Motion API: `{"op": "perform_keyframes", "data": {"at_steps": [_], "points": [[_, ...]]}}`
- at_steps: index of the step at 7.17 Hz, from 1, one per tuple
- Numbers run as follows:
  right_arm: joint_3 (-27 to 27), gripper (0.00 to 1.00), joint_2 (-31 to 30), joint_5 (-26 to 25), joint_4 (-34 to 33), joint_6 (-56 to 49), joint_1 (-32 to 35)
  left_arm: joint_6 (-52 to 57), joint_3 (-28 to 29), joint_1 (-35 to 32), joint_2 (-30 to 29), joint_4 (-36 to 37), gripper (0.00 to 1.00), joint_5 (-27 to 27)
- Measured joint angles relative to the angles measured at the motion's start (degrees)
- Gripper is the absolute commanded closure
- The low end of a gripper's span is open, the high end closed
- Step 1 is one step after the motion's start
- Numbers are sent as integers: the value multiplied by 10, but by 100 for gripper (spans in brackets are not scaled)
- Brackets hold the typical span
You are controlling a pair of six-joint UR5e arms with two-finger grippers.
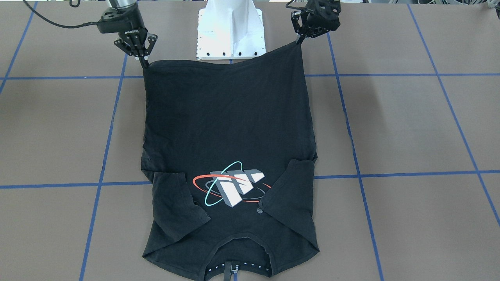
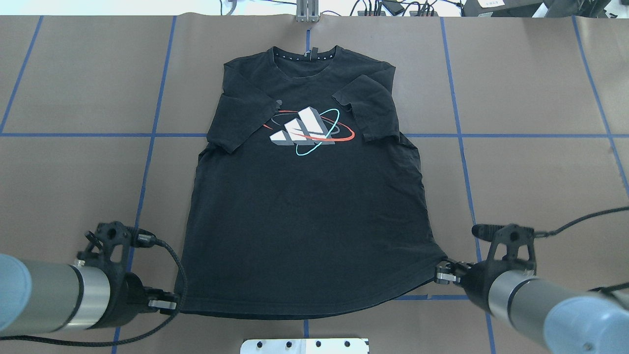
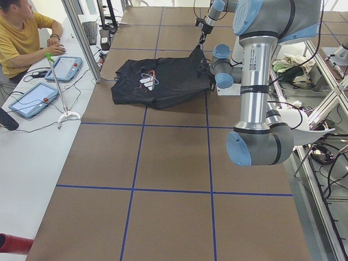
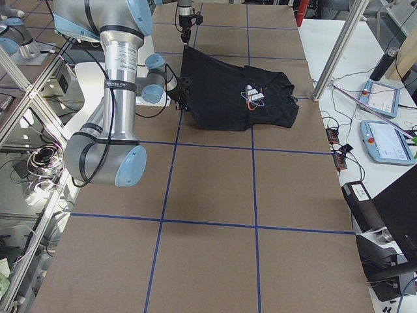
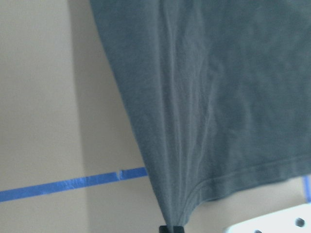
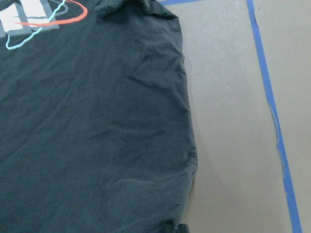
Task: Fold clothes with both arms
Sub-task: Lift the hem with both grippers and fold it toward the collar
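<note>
The black T-shirt (image 2: pixel 304 206) lies spread with its logo (image 2: pixel 307 130) facing up, collar at the far edge, both sleeves folded in over the chest. My left gripper (image 2: pixel 178 307) is shut on the hem's left corner, and in the front-facing view it (image 1: pixel 299 40) pulls that corner up into a point. At the hem's other corner my right gripper (image 2: pixel 439 275) is shut on the cloth, also visible as the right gripper (image 1: pixel 145 64). The left wrist view shows fabric (image 5: pixel 218 97) drawn taut toward the fingertips. The hem edge is raised well off the table (image 2: pixel 516 172).
The white base pedestal (image 2: pixel 304 345) stands just behind the hem, between the arms. Blue tape lines (image 2: pixel 73 134) grid the brown table. A person (image 3: pixel 22 38) sits at a side desk with tablets (image 3: pixel 62 68) beyond the collar end.
</note>
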Motion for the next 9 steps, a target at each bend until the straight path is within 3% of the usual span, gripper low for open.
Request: {"op": "perform_keyframes", "data": {"at_steps": [2,3,7,9], "points": [[47,100,-1,85,-1,-28,46,36,-19,-41,-8,13,100,-34],[63,100,-1,103,-1,-32,44,40,-34,-51,-7,15,100,-43],[102,100,-4,135,-2,-34,-42,40,-111,-35,-3,70,100,-87],[106,100,-1,131,-2,-33,-31,40,-89,-31,-14,75,100,-84]]}}
